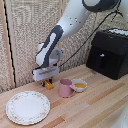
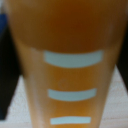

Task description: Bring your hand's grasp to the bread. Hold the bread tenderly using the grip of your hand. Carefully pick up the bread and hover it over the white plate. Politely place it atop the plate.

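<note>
The bread (image 1: 48,84) is a small orange-yellow block on the wooden table, just on the exterior view's left of the pink mug. My gripper (image 1: 46,80) is down over it with its dark fingers on either side. In the wrist view the bread (image 2: 70,65) fills almost the whole picture, orange with pale blue-white bars, and a dark finger (image 2: 6,70) lies against its side. The gripper looks shut on the bread, which is at table height. The white plate (image 1: 28,107) with a speckled rim lies at the front, on the exterior view's left, with nothing on it.
A pink mug (image 1: 65,88) stands right beside the bread. A small white bowl (image 1: 79,85) with orange-yellow contents is next to the mug. A black appliance (image 1: 110,53) stands at the back on the exterior view's right. A woven screen backs the table.
</note>
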### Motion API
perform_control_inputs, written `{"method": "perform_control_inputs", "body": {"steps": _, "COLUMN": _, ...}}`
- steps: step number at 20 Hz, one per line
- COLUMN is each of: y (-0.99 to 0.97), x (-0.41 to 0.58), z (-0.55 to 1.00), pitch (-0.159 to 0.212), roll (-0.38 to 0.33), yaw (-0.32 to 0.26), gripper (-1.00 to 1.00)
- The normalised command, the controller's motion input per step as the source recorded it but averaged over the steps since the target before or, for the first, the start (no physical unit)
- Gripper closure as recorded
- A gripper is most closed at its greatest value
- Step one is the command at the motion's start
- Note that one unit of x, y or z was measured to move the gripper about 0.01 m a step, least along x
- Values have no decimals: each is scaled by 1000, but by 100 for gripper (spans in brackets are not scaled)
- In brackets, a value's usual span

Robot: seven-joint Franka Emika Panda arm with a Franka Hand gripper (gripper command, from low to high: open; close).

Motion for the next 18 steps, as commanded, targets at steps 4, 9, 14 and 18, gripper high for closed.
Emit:
{"method": "perform_control_inputs", "body": {"steps": 4, "y": -321, "x": 29, "z": 775, "pitch": -27, "roll": 22, "yaw": 32, "gripper": 100}}
{"method": "perform_control_inputs", "body": {"steps": 9, "y": -265, "x": 0, "z": 1000, "pitch": 7, "roll": 37, "yaw": -52, "gripper": 100}}
{"method": "perform_control_inputs", "body": {"steps": 14, "y": 247, "x": -50, "z": 999, "pitch": 17, "roll": 6, "yaw": -17, "gripper": 100}}
{"method": "perform_control_inputs", "body": {"steps": 18, "y": 582, "x": -386, "z": 942, "pitch": -54, "roll": -59, "yaw": 0, "gripper": 100}}
